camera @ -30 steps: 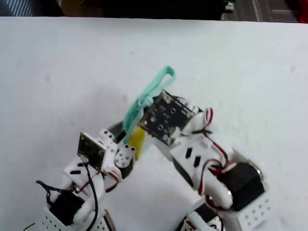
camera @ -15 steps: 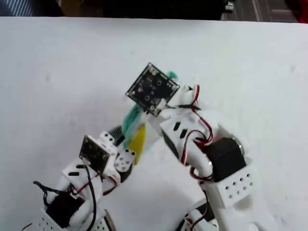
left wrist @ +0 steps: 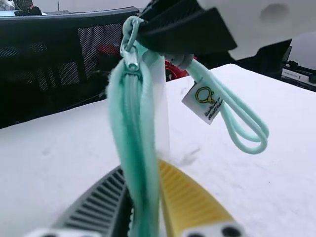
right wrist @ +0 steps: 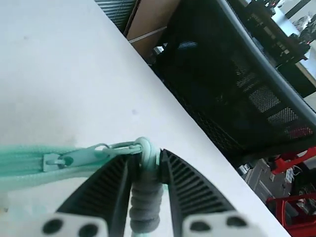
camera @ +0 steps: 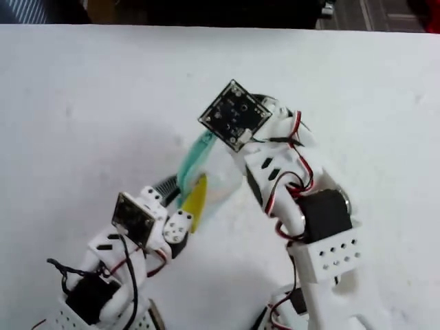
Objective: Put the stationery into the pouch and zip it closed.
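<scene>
Pouch held on edge between both arms, about mid-desk, mint zipper edge uppermost. Left gripper clamped narrow on the pouch end nearer the arms' edge, grey and yellow jaws either side of the zipper band. Right gripper pinched tight on the zipper pull at the other end; wrist loop hangs free beside it.

Small white tag on mint loop by pouch zip: yellow bulb logo, tiny print beside it, too small to read.
</scene>
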You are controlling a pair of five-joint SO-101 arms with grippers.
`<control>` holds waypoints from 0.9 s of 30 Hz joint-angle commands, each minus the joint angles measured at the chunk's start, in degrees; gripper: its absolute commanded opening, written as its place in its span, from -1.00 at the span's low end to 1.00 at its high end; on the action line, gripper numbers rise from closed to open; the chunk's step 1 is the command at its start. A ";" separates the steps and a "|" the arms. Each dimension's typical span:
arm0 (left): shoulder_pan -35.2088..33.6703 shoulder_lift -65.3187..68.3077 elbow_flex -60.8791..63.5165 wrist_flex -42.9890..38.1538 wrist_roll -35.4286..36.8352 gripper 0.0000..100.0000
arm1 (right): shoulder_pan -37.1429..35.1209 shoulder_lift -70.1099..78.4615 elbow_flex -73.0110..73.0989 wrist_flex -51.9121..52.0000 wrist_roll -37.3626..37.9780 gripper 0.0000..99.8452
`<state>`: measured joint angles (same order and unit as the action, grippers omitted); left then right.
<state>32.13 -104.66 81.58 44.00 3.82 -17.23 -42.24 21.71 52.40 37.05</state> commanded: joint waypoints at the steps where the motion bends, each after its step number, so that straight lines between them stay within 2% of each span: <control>1: -0.31 0.13 -1.93 1.41 -0.26 -0.95 | 8.48 1.10 0.70 -7.08 0.26 -0.97; 6: -0.31 0.13 -1.93 1.32 -0.26 -0.95 | 9.36 3.12 0.62 -7.25 0.09 -0.97; 9: -0.40 0.13 -1.76 1.41 -0.35 -0.96 | 9.27 3.38 -0.09 -5.93 -2.90 -0.97; 19: -0.40 0.13 -2.90 3.78 -0.35 -0.96 | 16.13 15.08 -6.68 -11.74 -3.96 -0.97; 24: -0.40 0.13 -3.25 4.31 -0.44 -0.96 | 19.74 20.53 -12.92 -10.15 -11.69 -0.97; 27: -0.40 0.13 -3.16 4.22 -0.79 -0.96 | 18.59 21.05 -14.07 -7.43 -11.87 -0.97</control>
<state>31.78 -104.57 80.26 45.58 3.82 -6.33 -22.90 12.22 45.01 26.68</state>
